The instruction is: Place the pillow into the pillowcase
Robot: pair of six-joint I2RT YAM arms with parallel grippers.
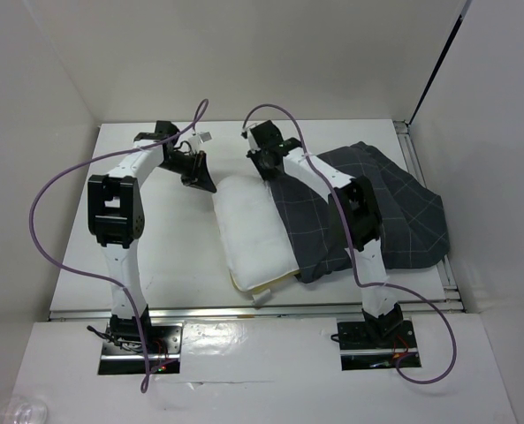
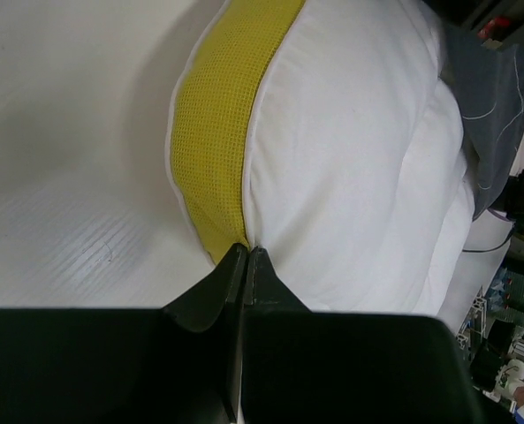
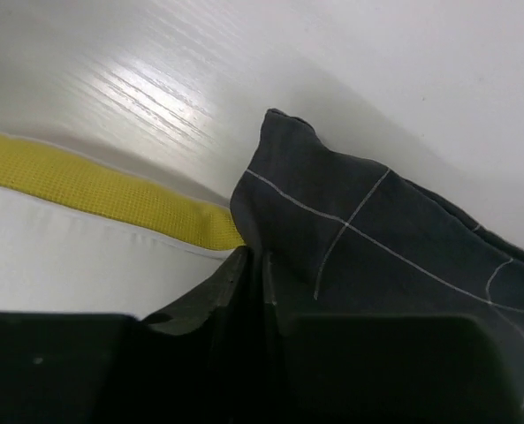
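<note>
The white pillow [image 1: 251,225] lies mid-table, its right side tucked under the dark checked pillowcase [image 1: 381,208]. Its yellow band [image 2: 222,115] shows in the left wrist view. My left gripper [image 1: 207,184] is at the pillow's far left corner. Its jaws [image 2: 246,253] are shut, the tips pinching the seam between the yellow band and the white top [image 2: 359,168]. My right gripper [image 1: 263,170] is at the pillowcase's far left corner. Its jaws [image 3: 254,256] are shut on the pillowcase edge [image 3: 359,230], beside the pillow [image 3: 67,256].
White walls close in the table [image 1: 173,256] on the left, back and right. A metal rail [image 1: 244,311] runs along the near edge. Purple cables [image 1: 49,194] loop off both arms. The pillowcase bunches towards the right edge [image 1: 438,238].
</note>
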